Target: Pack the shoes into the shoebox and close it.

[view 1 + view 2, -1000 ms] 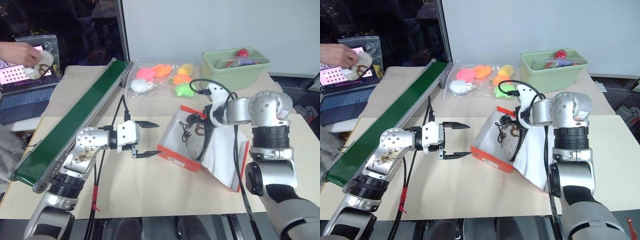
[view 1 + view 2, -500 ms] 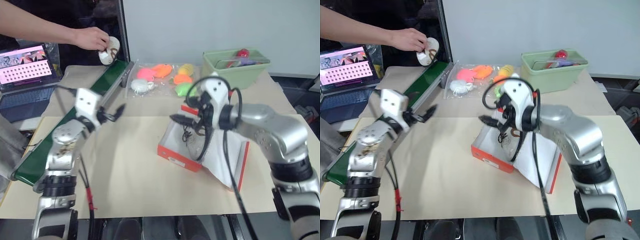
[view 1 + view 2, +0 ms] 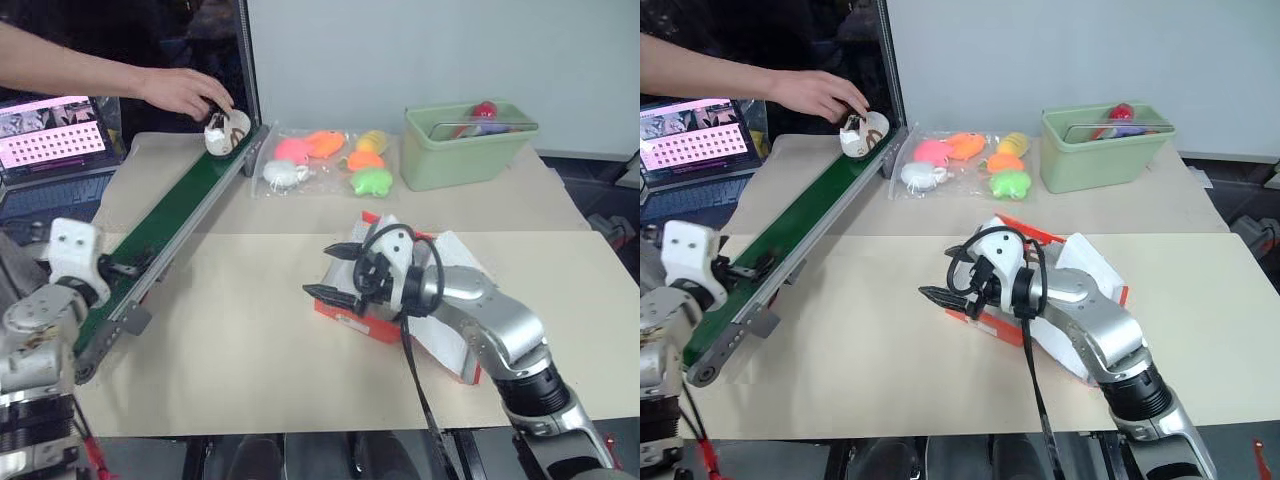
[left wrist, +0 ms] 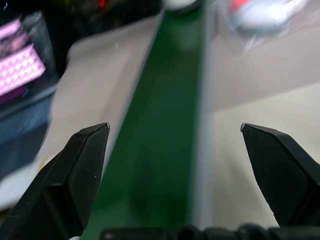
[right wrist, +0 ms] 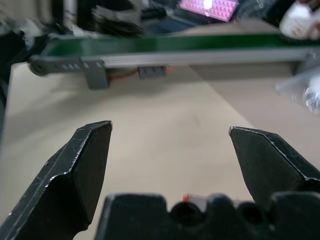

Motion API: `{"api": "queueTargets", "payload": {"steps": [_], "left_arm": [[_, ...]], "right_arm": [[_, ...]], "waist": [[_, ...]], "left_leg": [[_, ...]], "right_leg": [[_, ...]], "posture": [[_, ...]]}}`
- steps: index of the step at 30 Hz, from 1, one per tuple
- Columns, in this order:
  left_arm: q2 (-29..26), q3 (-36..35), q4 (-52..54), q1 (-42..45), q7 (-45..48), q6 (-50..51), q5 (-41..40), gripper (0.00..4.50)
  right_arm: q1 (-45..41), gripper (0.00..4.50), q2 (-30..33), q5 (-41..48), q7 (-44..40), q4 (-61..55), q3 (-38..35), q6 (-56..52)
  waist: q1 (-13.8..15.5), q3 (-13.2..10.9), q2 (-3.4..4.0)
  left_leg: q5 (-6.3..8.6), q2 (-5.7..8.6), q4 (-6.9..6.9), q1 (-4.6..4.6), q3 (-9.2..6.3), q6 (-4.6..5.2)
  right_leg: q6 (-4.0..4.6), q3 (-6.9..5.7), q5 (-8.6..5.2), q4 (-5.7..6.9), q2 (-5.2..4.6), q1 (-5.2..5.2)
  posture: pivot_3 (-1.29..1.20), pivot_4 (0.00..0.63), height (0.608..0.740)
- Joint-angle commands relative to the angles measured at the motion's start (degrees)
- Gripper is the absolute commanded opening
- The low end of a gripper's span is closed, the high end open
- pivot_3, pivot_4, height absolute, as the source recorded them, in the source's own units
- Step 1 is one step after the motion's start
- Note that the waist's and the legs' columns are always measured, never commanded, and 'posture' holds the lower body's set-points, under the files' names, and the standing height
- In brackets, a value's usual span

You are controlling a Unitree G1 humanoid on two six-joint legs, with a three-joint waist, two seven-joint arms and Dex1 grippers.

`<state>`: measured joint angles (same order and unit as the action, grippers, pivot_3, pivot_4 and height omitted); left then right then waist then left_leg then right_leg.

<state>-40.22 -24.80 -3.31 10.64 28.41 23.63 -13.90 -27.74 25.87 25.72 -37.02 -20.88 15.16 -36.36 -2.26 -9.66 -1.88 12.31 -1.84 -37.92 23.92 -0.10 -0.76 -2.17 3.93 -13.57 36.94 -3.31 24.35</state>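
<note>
A person's hand [image 3: 180,90] rests on a cream-white shoe [image 3: 225,131] at the far end of the green conveyor belt [image 3: 170,225]. The red-orange shoebox [image 3: 345,318] lies open on the table, with its lid [image 3: 472,360] folded out to the right. My right gripper [image 3: 320,271] hovers open and empty over the box's left edge, pointing left, and hides the inside of the box. My left gripper [image 4: 175,127] stands open and empty over the near end of the belt, pointing along it.
A pale green bin [image 3: 470,145] stands at the back right. Beside it lie bright soft toys in clear plastic [image 3: 330,155]. A laptop [image 3: 55,130] sits at the far left, beyond the belt. Bare tabletop [image 3: 240,330] lies between the belt and the shoebox.
My left arm swung left, from the table's middle to the belt's near end. The right gripper rose from over the back of the box and moved left and toward the front. The person's hand set the shoe on the belt.
</note>
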Motion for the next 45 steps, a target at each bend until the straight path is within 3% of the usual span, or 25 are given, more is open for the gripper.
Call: {"api": "queueTargets", "payload": {"steps": [1,8,16,34,45], "left_arm": [[-0.92,-2.52,0.29,-0.79,3.68,-2.39,-3.23,4.50],[-2.78,-4.47,-2.52,-2.00,12.82,-3.64,-8.90,4.50],[-9.59,-2.54,-17.59,3.16,17.18,-9.28,-6.10,4.50],[-8.53,-0.12,-20.73,5.53,16.62,-11.00,-5.35,4.50],[-7.11,1.05,-26.34,7.98,11.40,-12.84,-2.80,4.50]], "right_arm": [[-0.22,4.42,-1.19,-1.97,0.45,-2.20,0.16,2.64],[0.39,4.42,-3.16,-3.81,1.44,-2.40,0.54,1.81],[1.22,4.42,-5.23,-5.24,3.58,-1.92,0.01,1.44],[3.27,4.42,-5.35,-4.56,3.62,-4.69,-1.24,-0.35],[2.35,4.42,-5.13,-4.27,3.68,-5.56,-2.38,-1.37]], "waist": [[0.17,0.01,-0.05],[-0.08,0.02,-0.06],[-0.20,0.01,-0.07],[-0.22,0.02,-0.10],[-0.16,0.02,-0.11]], "left_leg": [[0.00,0.00,0.00,0.00,-0.01,0.00],[0.00,-0.03,0.00,-0.03,0.01,-0.01],[0.00,-0.02,0.00,-0.08,0.03,0.00],[0.00,-0.02,0.00,-0.07,0.04,0.00],[0.00,-0.02,0.00,-0.08,0.04,0.00]], "right_leg": [[0.00,-0.01,0.00,0.00,0.00,0.00],[0.04,-0.02,-0.02,0.05,0.01,0.00],[0.06,-0.01,-0.03,0.06,0.02,-0.01],[0.06,-0.02,-0.03,0.09,0.01,-0.01],[0.06,-0.02,-0.03,0.10,0.01,-0.01]], "posture": [[0.00,0.150,0.729],[0.00,0.150,0.729],[0.00,0.150,0.729],[0.00,0.150,0.729],[0.00,0.150,0.729]]}}
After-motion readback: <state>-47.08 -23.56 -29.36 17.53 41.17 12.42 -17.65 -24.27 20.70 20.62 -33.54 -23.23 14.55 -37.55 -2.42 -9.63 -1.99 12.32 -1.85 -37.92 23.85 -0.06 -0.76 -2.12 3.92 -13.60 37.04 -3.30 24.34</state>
